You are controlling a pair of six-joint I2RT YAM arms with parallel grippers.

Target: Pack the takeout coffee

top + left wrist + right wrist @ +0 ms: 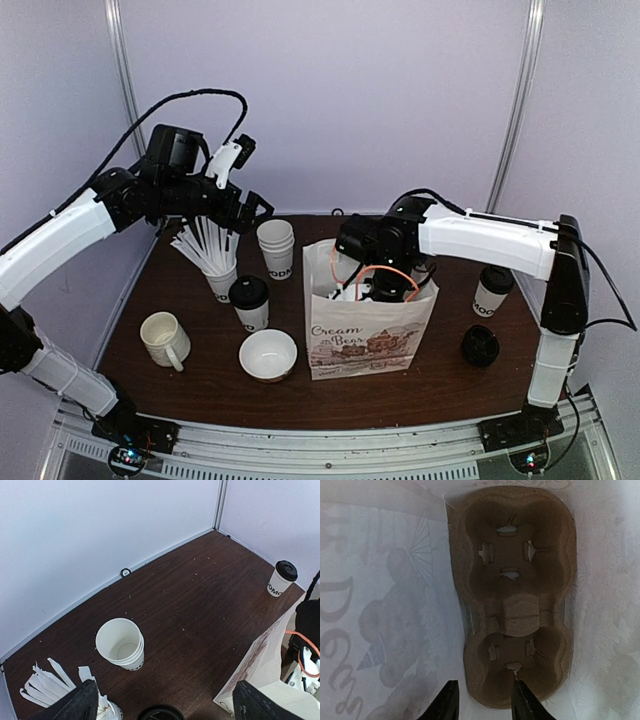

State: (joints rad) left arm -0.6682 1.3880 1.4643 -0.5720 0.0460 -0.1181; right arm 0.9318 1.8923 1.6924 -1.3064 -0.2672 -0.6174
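Two takeout coffees on the dark counter, alike: small white paper cups, black plastic lids, black block lettering near the base. First coffee cup (249, 303) left of the printed paper bag (370, 340), just beside a cup of white wrapped sticks (207, 250). Second coffee cup (492, 292) right of the bag, apart from it. Left gripper (250, 210) spread wide, empty, raised near the stack of lidless cups (276, 248). Right gripper (484, 702) down inside the bag, fingers partly apart, clamping nothing, over a cardboard cup carrier (520, 580) on the bag's floor.
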